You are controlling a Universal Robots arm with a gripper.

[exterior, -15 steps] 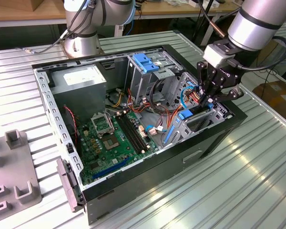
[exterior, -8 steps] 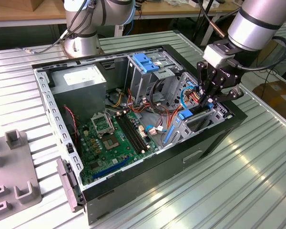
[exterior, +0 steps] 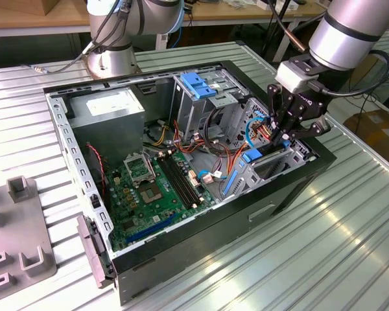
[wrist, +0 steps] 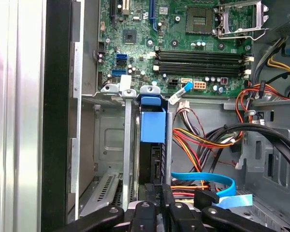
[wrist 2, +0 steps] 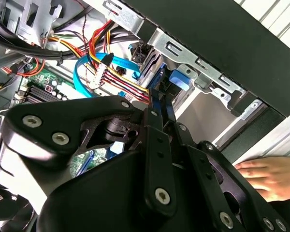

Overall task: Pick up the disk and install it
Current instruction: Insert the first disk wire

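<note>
The disk (wrist: pixel 152 123) stands on edge in a narrow metal bay slot at the open computer case's corner, with its blue carrier rail toward the motherboard. Its dark connector end faces my gripper. My gripper (wrist: pixel 162 194) hangs right over that end, and its black fingers (wrist 2: pixel 157 145) are closed on it. In the second wrist view the gripper (wrist 2: pixel 158 99) points at the disk (wrist 2: pixel 180 79) in the slot. In the exterior view the gripper (exterior: pixel 283 144) reaches down into the case at the exterior view's right, beside the disk's blue rail (exterior: pixel 251 155).
Red, yellow and blue cables (wrist: pixel 208 145) crowd the space beside the slot. The motherboard (exterior: pixel 149 188), a grey power-supply box (exterior: pixel 110 107) and a drive cage with a blue bracket (exterior: pixel 198 84) fill the case. A person's hand (wrist 2: pixel 270 176) rests outside the case wall. A grey fixture (exterior: pixel 19 227) sits on the table.
</note>
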